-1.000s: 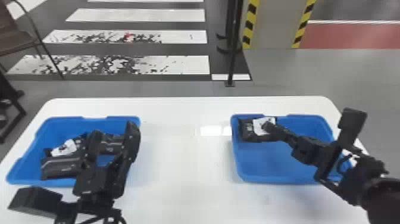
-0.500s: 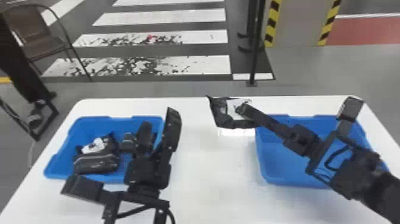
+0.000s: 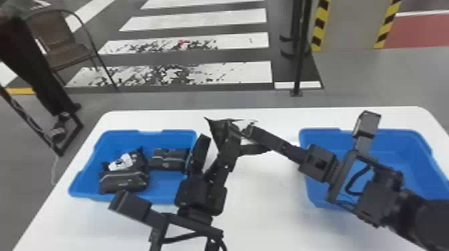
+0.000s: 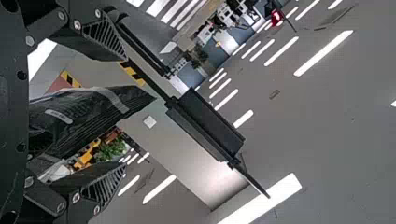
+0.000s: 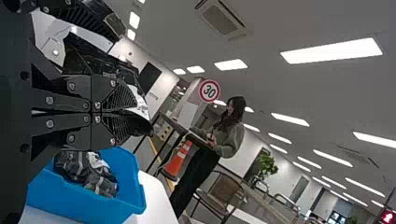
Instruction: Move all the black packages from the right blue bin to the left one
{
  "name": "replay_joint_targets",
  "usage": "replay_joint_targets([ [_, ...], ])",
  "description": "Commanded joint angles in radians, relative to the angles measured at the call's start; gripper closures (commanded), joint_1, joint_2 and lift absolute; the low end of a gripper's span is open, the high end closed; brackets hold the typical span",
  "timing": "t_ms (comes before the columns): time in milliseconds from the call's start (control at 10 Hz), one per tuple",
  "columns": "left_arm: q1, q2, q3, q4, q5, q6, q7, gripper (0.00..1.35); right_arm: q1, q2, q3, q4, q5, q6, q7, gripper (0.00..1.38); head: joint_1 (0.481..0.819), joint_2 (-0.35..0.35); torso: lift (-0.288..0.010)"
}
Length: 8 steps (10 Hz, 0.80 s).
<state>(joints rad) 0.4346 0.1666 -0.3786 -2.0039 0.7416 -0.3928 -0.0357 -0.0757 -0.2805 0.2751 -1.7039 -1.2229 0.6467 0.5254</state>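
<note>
Between the bins, the right gripper (image 3: 248,131) is shut on a black package (image 3: 217,128) with a white patch, above the table. The left gripper (image 3: 215,150) stands open beside the left bin (image 3: 163,197), its fingers on either side of that package. In the left wrist view the package (image 4: 88,116) lies between the spread fingers of the left gripper (image 4: 125,111). The right wrist view has the right gripper (image 5: 135,113) pinching the package (image 5: 122,70). Several black packages (image 3: 123,182) lie in the left bin. The right bin (image 3: 310,197) is beneath the right arm.
Both bins stand on a white table (image 3: 267,207), with bare tabletop between them. Behind the table are a black pole (image 3: 300,50) and, at the left, a chair (image 3: 66,43).
The right gripper has carried the package out of the right bin, leftward to the left gripper, which now has it between its fingers. The head view has turned left.
</note>
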Motion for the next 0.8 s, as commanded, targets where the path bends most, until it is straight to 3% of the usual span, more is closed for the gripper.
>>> replay_joint_targets([
  [0, 0.0, -0.001, 0.012, 0.0, -0.006, 0.032, -0.006, 0.79, -0.018, 0.0, 0.032, 0.012, -0.015, -0.014, -0.001, 1.24, 0.695, 0.166, -0.154],
  [100, 0.002, -0.004, 0.026, 0.0, -0.016, 0.044, -0.004, 1.24, -0.023, -0.002, 0.04, 0.012, -0.023, -0.033, 0.001, 1.24, 0.695, 0.174, -0.154],
  [300, 0.007, -0.009, 0.044, 0.0, -0.036, 0.025, -0.004, 1.21, -0.023, 0.0, 0.048, 0.024, -0.031, -0.05, 0.001, 1.24, 0.695, 0.182, -0.154],
  [400, 0.01, -0.012, 0.06, 0.0, -0.064, -0.002, -0.001, 1.21, -0.02, 0.0, 0.052, 0.029, -0.023, -0.06, -0.001, 1.1, 0.695, 0.187, -0.154],
  [600, -0.017, -0.029, 0.147, 0.081, -0.195, -0.034, 0.019, 1.21, 0.007, -0.002, 0.04, 0.039, 0.028, -0.126, -0.001, 0.23, 0.695, 0.208, -0.154],
  [700, -0.054, -0.039, 0.217, 0.167, -0.311, -0.076, 0.04, 1.21, 0.014, -0.002, 0.028, 0.053, 0.028, -0.139, -0.001, 0.04, 0.695, 0.221, -0.154],
])
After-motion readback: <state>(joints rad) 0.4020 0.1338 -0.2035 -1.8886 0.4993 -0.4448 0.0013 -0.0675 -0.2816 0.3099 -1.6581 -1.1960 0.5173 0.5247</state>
